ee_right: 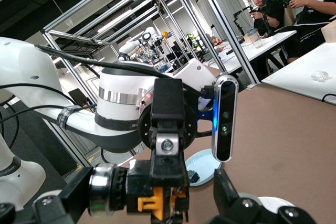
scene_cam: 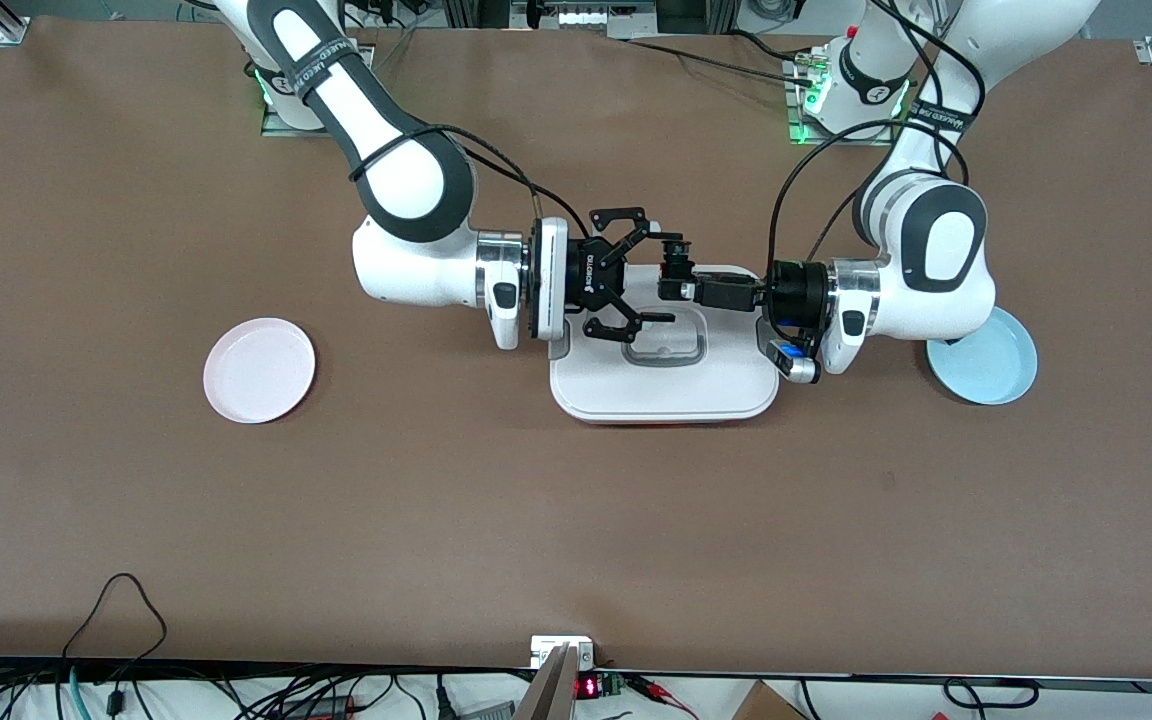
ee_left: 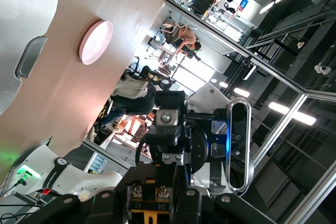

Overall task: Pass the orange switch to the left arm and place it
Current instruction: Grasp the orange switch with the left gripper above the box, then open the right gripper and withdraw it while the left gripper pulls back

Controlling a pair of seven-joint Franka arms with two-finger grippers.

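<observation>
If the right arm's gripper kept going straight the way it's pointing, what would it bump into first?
Probably the orange switch, held out by the left gripper right in front of it. The right gripper is open over the box, pointing sideways at the left gripper, so it would likely meet them, not the box.

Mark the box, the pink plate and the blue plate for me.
box (scene_cam: 666, 392): front view, bare lid edge nearest the camera.
pink plate (scene_cam: 259, 370): front view, its middle.
blue plate (scene_cam: 991, 372): front view, middle of its uncovered part.
</observation>
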